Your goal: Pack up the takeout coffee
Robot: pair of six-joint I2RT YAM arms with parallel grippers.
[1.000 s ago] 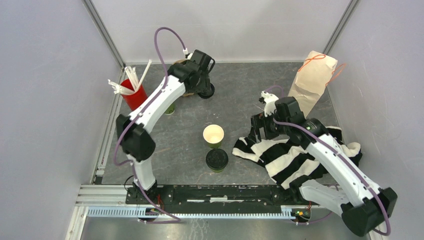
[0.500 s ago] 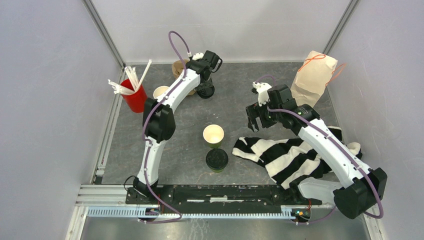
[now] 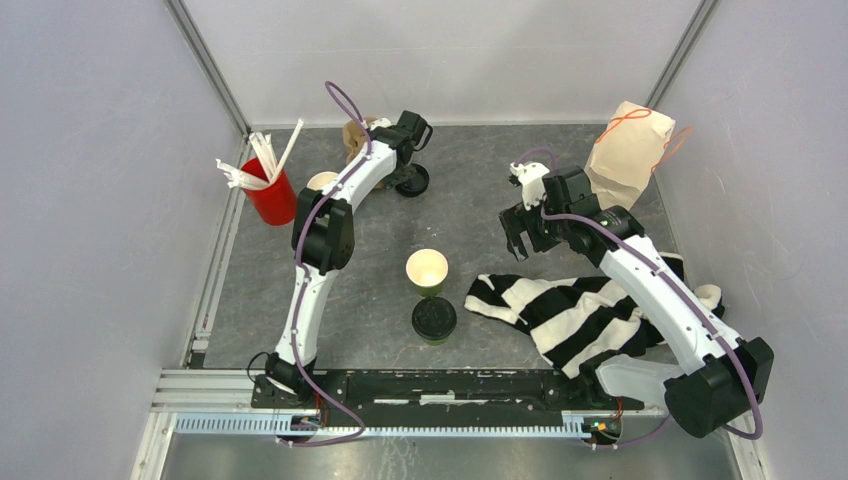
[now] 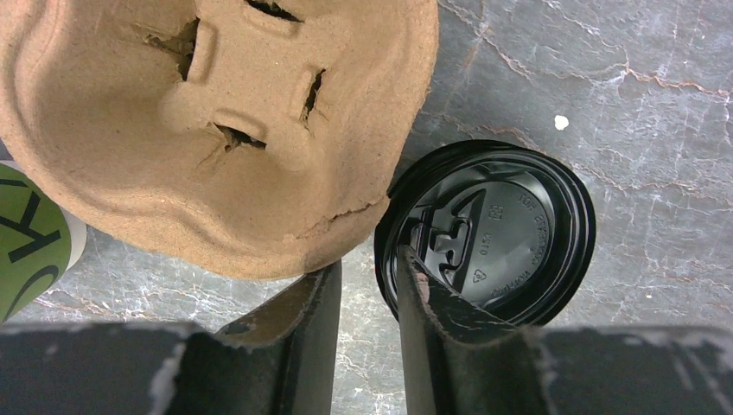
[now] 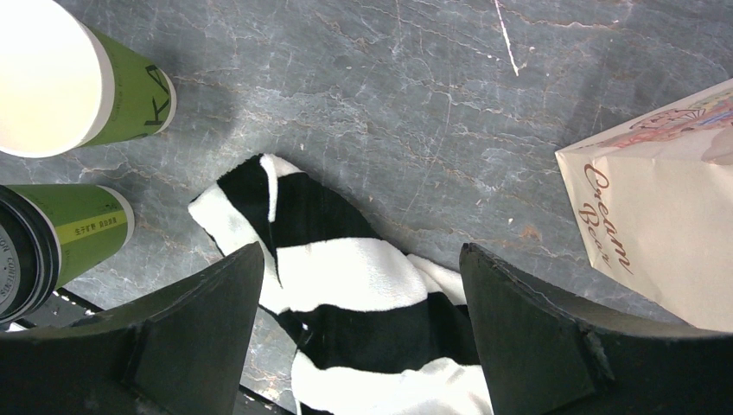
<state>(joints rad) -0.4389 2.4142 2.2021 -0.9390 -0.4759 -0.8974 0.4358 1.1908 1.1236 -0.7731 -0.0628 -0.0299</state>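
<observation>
We take the black-and-white striped cloth (image 5: 346, 294), lying rumpled on the grey marbled table (image 5: 389, 86), as our landmark. The right gripper (image 5: 361, 259) hangs over the cloth's tip with its dark fingers (image 5: 190, 337) spread wide on either side and nothing held between them. Left of the cloth we see the lidded green cup (image 5: 78, 233), near it but apart, its black lid (image 5: 17, 259) cut by the frame edge. Beyond that is the open green cup (image 5: 52, 78), cream inside, while right of the cloth, well apart, lies a pale paper bag (image 5: 657, 216) with brown script.
</observation>
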